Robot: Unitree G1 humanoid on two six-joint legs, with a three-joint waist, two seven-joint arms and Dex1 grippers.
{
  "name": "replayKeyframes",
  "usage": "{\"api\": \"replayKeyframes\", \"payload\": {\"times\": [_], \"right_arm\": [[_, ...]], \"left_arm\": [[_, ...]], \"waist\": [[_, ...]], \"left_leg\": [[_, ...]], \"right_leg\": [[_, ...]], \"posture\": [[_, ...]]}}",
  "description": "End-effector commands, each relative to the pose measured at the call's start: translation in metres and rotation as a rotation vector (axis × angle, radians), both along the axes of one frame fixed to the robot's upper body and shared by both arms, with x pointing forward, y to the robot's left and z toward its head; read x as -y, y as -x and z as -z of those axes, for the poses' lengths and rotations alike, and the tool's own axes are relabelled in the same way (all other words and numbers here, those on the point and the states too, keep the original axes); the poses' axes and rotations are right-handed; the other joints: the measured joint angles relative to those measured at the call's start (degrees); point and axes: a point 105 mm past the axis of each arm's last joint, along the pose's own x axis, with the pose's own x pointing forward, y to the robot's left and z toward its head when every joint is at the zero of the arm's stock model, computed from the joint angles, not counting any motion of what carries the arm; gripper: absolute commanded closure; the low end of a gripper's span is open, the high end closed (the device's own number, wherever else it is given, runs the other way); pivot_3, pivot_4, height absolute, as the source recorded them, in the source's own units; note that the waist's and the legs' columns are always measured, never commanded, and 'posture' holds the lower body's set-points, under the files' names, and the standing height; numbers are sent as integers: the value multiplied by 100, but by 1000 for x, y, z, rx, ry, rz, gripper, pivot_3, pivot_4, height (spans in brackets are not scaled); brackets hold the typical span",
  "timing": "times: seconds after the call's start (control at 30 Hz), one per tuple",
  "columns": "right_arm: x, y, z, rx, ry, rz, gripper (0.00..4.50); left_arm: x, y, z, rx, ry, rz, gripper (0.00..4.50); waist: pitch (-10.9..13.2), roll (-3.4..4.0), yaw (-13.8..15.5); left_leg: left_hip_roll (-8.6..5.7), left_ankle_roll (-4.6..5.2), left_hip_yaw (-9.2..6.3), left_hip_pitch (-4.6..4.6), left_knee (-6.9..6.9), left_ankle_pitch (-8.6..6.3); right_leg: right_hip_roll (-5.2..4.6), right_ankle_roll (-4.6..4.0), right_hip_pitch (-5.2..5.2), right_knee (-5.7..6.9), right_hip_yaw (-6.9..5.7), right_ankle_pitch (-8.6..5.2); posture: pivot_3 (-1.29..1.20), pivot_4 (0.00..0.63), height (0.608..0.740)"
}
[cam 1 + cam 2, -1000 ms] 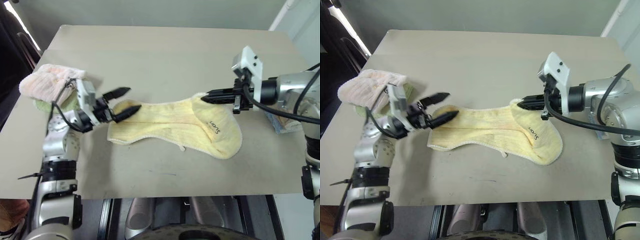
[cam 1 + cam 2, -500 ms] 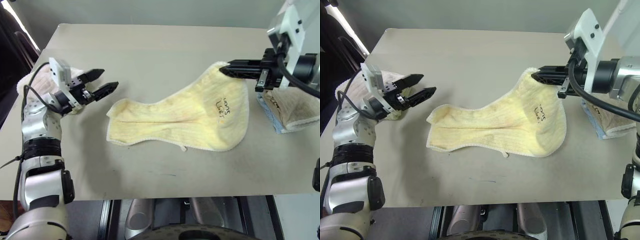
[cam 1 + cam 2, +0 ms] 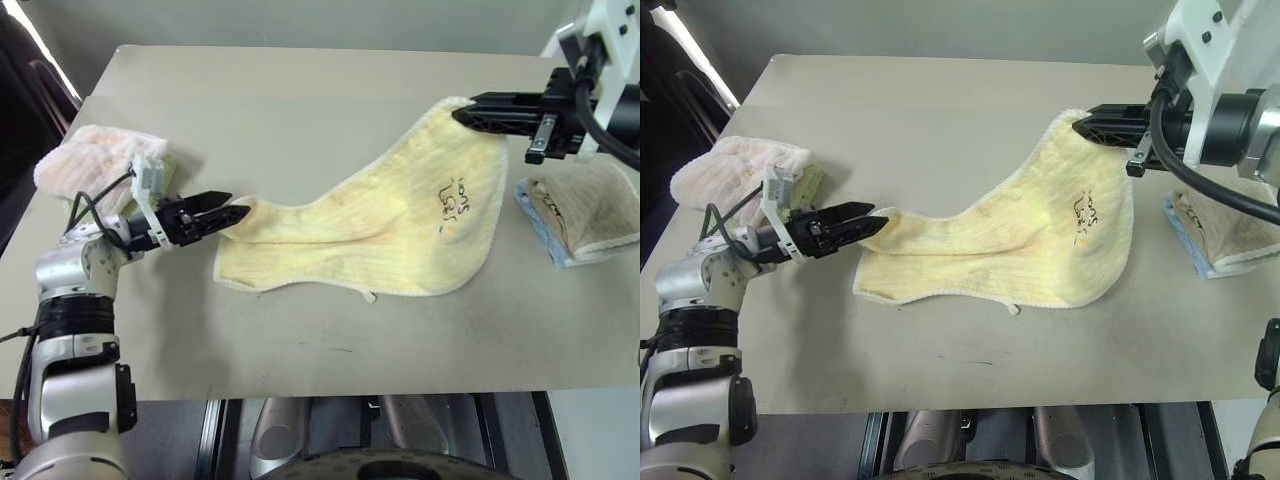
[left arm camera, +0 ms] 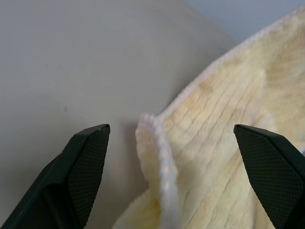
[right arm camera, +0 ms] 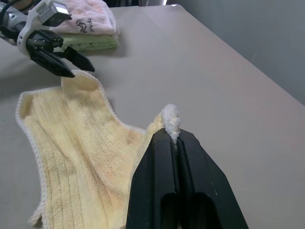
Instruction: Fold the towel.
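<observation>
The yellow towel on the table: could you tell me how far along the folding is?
Done: the right gripper is shut on one corner of the towel, lifted off the table. In hand: the open left gripper straddles the opposite raised corner without clamping it. Left: closing on that corner and making every fold; the towel lies spread and creased.

Two silver-grey jointed metal arms with black bands, thin black cables looping behind the wrists, a white boxy camera housing behind each pair of fingers, left gripper (image 3: 232, 213) and right gripper (image 3: 1085, 125) with long tapered black fingers (image 4: 88, 157) with finely dimpled pads.
</observation>
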Motion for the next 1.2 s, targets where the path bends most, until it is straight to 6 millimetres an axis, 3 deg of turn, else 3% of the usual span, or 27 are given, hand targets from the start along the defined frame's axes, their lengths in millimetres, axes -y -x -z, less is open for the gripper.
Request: {"api": "replayKeyframes", "payload": {"times": [0.03,0.3,0.47,0.7,0.83,1.13,1.2], "right_arm": [[1,4,-16,70,26,-4,4447],[4,2,-24,73,67,-14,4447],[1,2,-28,86,77,-33,4447],[1,1,-30,95,90,-34,4447],[2,1,-30,105,99,-31,4500],[4,-1,-24,96,123,-31,4500],[7,-2,-22,100,135,-24,4500]], "left_arm": [[7,0,-2,10,-62,-1,0],[13,-12,-11,10,-81,-53,0],[16,-22,-4,0,-114,-90,0],[21,-21,-9,-42,-70,-61,0],[16,-22,-5,-52,-98,-73,887],[11,-22,-15,-26,-88,-69,4226],[11,-23,-19,3,-79,-65,4452]], "waist": [[0,0,0],[0,0,8],[0,0,6],[0,0,6],[0,0,6],[0,0,6],[0,0,6]], "left_leg": [[0,0,0,0,1,0],[0,0,0,-1,4,2],[0,-2,2,-1,4,3],[1,-3,1,-2,10,5],[1,-3,2,-2,14,5],[0,-2,1,-3,18,5],[1,-2,1,-4,19,5]], "right_leg": [[0,0,0,1,0,0],[0,0,1,3,0,0],[-1,1,-1,4,0,0],[0,3,0,7,-1,1],[0,3,0,8,0,1],[0,4,0,11,-1,1],[0,5,0,12,-1,1]], "posture": [[0,150,697],[0,150,697],[0,150,697],[0,150,697],[0,150,697],[0,150,697],[0,150,697]]}}
